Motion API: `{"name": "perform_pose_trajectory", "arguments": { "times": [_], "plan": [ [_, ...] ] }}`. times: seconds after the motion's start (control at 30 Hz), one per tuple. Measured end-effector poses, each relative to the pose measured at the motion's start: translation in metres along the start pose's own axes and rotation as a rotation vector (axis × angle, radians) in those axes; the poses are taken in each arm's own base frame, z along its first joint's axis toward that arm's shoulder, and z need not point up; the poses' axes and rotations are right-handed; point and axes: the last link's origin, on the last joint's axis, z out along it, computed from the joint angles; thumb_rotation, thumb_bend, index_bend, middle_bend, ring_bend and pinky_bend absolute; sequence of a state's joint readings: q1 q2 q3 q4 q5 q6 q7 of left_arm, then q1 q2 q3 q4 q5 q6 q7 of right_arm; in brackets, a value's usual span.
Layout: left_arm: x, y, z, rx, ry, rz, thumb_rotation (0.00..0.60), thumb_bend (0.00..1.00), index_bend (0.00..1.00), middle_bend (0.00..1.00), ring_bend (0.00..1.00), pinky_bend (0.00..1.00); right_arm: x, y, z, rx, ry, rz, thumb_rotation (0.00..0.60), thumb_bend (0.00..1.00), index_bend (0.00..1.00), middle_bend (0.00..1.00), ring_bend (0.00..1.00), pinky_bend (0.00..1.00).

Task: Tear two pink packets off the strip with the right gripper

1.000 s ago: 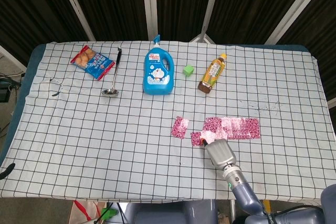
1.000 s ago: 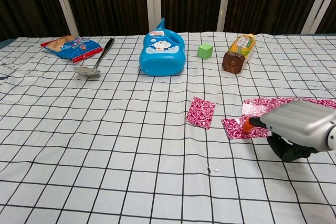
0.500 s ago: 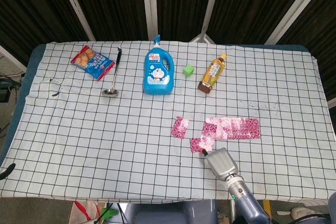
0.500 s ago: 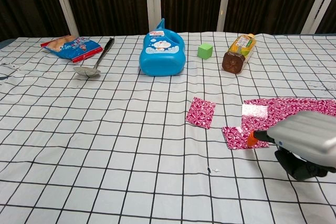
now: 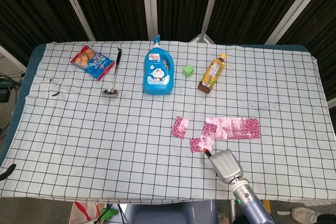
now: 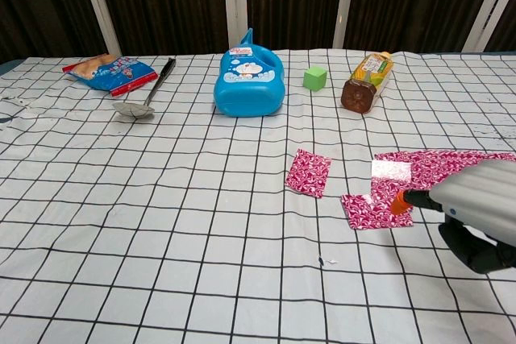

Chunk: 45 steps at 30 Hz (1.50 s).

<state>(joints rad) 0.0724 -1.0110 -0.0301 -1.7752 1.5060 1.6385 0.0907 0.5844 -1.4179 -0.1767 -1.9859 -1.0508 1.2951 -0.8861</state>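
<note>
The pink packet strip (image 5: 232, 128) (image 6: 439, 162) lies flat on the checked cloth at the right. Two single pink packets lie apart from it: one (image 5: 180, 127) (image 6: 309, 172) to its left, the other (image 5: 199, 143) (image 6: 372, 209) just in front of the strip's left end. My right hand (image 5: 226, 163) (image 6: 474, 213) hovers at the table's front right, its back toward the head camera. Its orange fingertip (image 6: 399, 202) points at the nearer packet's right edge. Nothing is in the hand. Of my left hand only a black fingertip shows, at the head view's left edge.
At the back stand a blue detergent bottle (image 5: 158, 73), a green cube (image 5: 188, 69), a lying tea bottle (image 5: 212, 74), a ladle (image 5: 112, 77) and a snack bag (image 5: 92, 62). The table's front edge runs right beside my right hand.
My right hand drew back toward the front right edge. The second packet slid a little forward and now lies flat.
</note>
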Motion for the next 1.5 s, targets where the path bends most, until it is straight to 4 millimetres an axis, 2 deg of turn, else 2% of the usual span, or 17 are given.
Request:
{"name": "perform_pose_trajectory", "arguments": {
  "times": [0.17,0.5,0.63,1.07,1.5],
  "plan": [
    [0.000,0.000,0.001,0.005,0.000,0.003,0.600,0.28,0.14,0.00,0.00,0.08,0.000,0.002,0.009,-0.015,-0.004,0.010,0.600,0.81,0.20,0.85,0.89,0.71],
    [0.001,-0.003,0.000,0.019,0.009,0.005,0.600,0.27,0.14,0.00,0.00,0.08,-0.014,0.006,0.036,-0.048,-0.058,0.018,0.600,0.81,0.20,0.85,0.89,0.71],
    [0.000,-0.002,0.001,0.016,0.004,0.008,0.600,0.28,0.14,0.00,0.00,0.08,-0.015,0.004,0.039,-0.046,-0.059,0.023,0.600,0.81,0.20,0.85,0.89,0.71],
    [0.000,-0.001,0.001,0.013,0.000,0.008,0.600,0.28,0.14,0.00,0.00,0.08,-0.020,-0.002,0.023,-0.012,-0.074,0.021,0.600,0.81,0.20,0.85,0.89,0.71],
    [0.000,-0.001,0.000,0.010,0.002,0.006,0.600,0.28,0.14,0.00,0.00,0.08,-0.038,-0.011,-0.011,0.043,-0.110,0.000,0.600,0.81,0.20,0.85,0.89,0.71]
  ]
}}
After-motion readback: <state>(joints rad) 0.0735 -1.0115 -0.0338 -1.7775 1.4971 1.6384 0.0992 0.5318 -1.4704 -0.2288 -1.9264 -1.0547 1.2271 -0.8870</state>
